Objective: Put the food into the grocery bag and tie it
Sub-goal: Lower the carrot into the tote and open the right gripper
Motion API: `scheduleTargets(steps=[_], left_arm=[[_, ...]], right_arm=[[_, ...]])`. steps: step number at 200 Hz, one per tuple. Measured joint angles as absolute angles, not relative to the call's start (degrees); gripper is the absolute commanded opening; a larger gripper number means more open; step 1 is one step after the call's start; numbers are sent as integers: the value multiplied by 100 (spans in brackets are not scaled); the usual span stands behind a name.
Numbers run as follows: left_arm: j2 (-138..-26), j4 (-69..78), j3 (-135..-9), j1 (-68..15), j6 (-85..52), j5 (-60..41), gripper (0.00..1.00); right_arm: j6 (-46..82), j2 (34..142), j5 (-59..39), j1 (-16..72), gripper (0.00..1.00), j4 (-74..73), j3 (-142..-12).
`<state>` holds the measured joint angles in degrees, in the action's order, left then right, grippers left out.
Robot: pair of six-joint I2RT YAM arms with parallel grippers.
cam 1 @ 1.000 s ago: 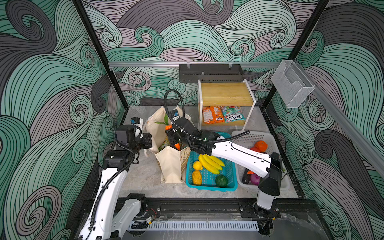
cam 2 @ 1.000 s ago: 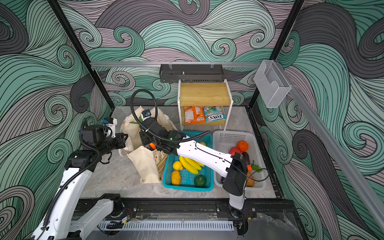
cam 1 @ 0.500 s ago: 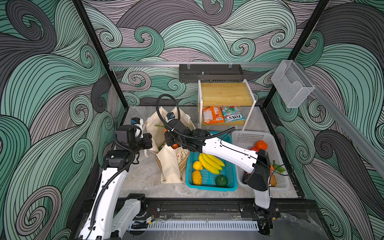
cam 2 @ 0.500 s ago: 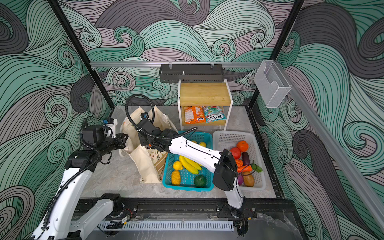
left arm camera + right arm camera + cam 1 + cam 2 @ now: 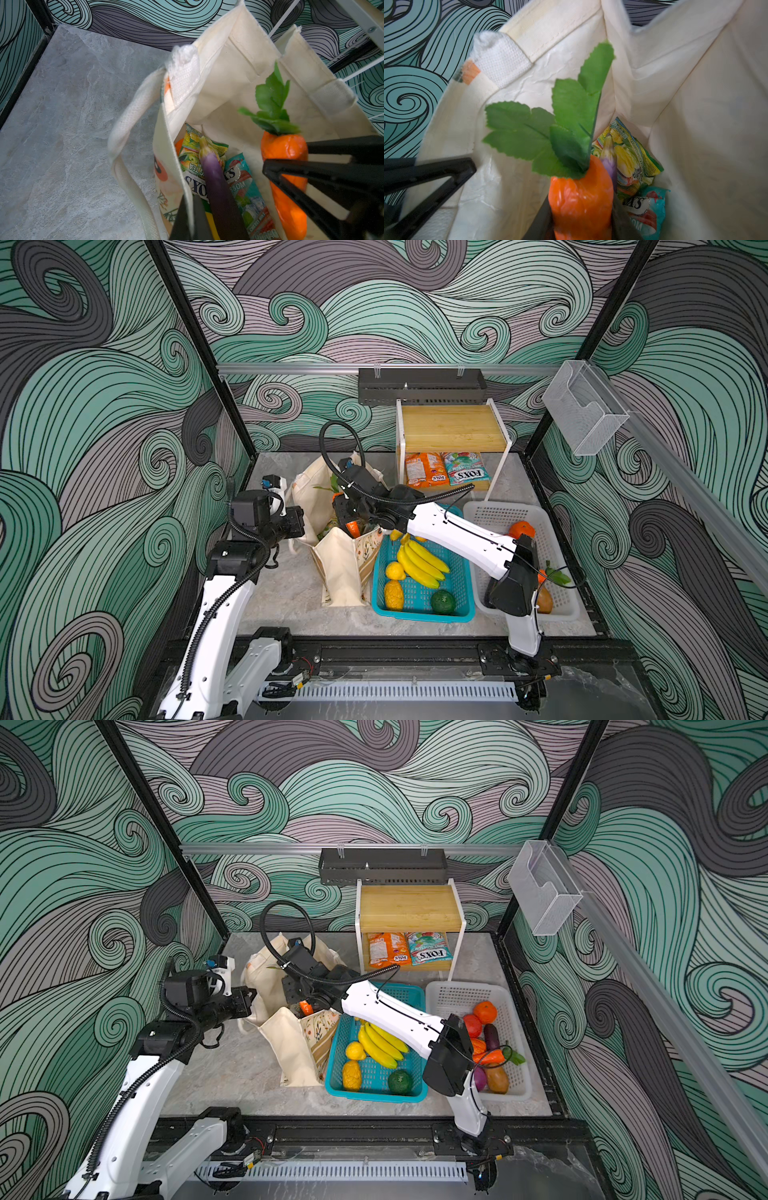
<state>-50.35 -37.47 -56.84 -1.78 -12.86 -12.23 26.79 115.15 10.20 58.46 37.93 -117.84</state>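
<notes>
Pinching left rim of grocery bag [image 5: 340, 568] in closed left gripper [image 5: 190, 216], just left of teal basket [image 5: 415, 615], and gripping carrot [image 5: 581, 197] inside bag mouth with right gripper [image 5: 581, 227]; could drag fabric on withdrawal, tugging rim loose or toppling bag.

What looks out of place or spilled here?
Nothing is spilled or damaged. The grocery bag sags unevenly, its rim pinched by the left gripper, while the right gripper holds the carrot inside its mouth.
</notes>
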Motion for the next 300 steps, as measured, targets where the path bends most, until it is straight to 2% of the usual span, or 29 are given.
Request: scheduleTargets(steps=[65, 121, 156, 227, 262, 300], left_arm=[[-5035, -3747, -5684, -178, -1286, -1221, 0], [-5035, -3747, -5684, -178, -1286, -1223, 0], [-5035, -3747, -5684, -178, -1286, -1223, 0], [-5035, -3747, -5684, -178, -1286, -1223, 0], [-5035, -3747, -5684, -178, -1286, -1221, 0], [-5035, -3747, -5684, -178, -1286, -1223, 0]], right_arm=[[2606, 12088, 832, 5673, 17, 4206, -12654], [2547, 12536, 1066, 5826, 18, 4611, -12536], [2528, 12735, 1146, 5883, 25, 4685, -12532], [2554, 13067, 1293, 5883, 24, 4746, -12401], [2574, 13128, 1350, 5887, 30, 4700, -12401], [2576, 13128, 1352, 5889, 49, 4689, -12401]])
